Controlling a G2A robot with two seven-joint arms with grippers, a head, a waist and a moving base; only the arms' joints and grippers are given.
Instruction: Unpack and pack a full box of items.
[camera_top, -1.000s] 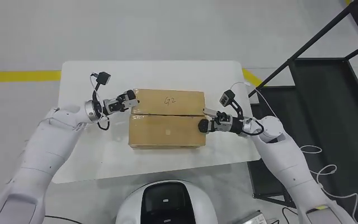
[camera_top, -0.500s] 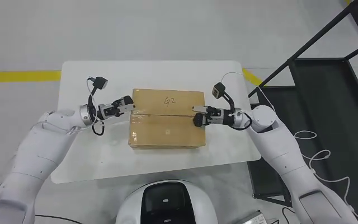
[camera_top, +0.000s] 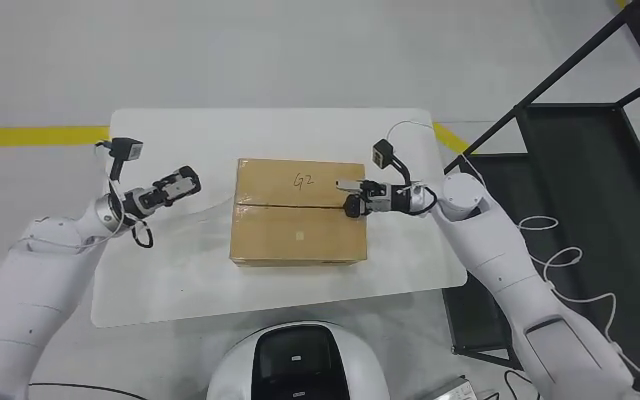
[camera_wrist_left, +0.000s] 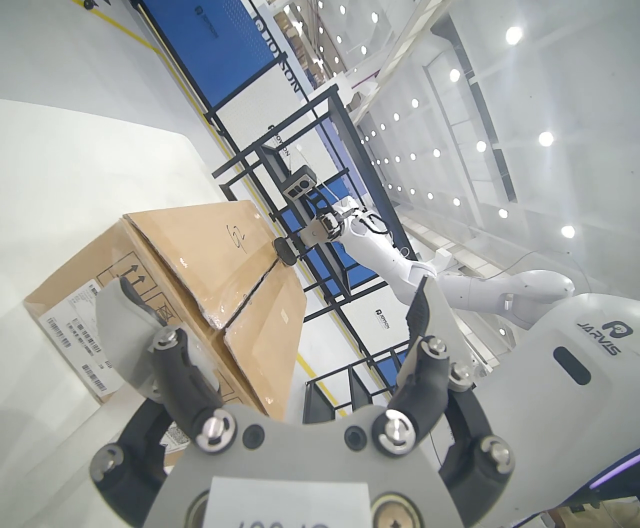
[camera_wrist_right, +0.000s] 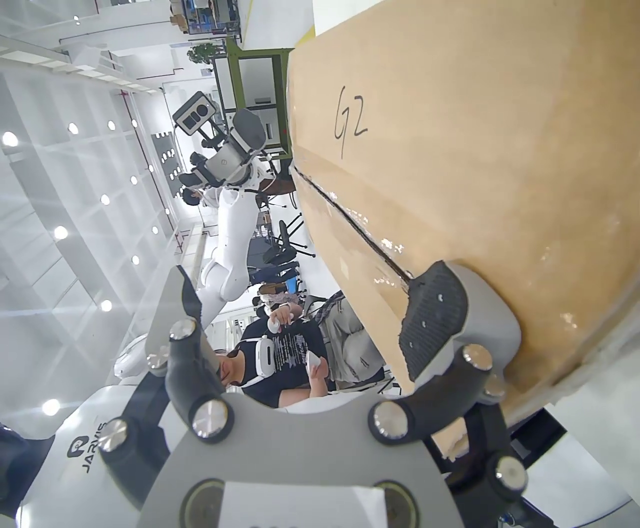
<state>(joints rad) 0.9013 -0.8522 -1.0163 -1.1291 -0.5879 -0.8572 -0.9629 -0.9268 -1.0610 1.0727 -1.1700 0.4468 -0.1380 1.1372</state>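
Note:
A brown cardboard box (camera_top: 298, 212) lies in the middle of the white table, its top flaps closed along a centre seam (camera_top: 300, 205). My left gripper (camera_top: 178, 185) hovers open to the left of the box, a clear gap away from it; the left wrist view has the box (camera_wrist_left: 200, 260) beyond its spread fingers (camera_wrist_left: 125, 310). My right gripper (camera_top: 349, 197) is open at the box's right end, over the seam. In the right wrist view one pad (camera_wrist_right: 435, 320) rests on the box top (camera_wrist_right: 450, 150) next to the seam, and the other finger (camera_wrist_right: 175, 300) stands free in the air.
The white table (camera_top: 150, 280) has bare room to the left of the box and in front of it. A black metal rack (camera_top: 560, 150) stands off the table's right edge. A yellow line (camera_top: 50, 135) runs across the floor behind.
My left gripper has drawn back from the box's left end, well to the left. My right gripper has slid along the box's right end from the near flap to the seam.

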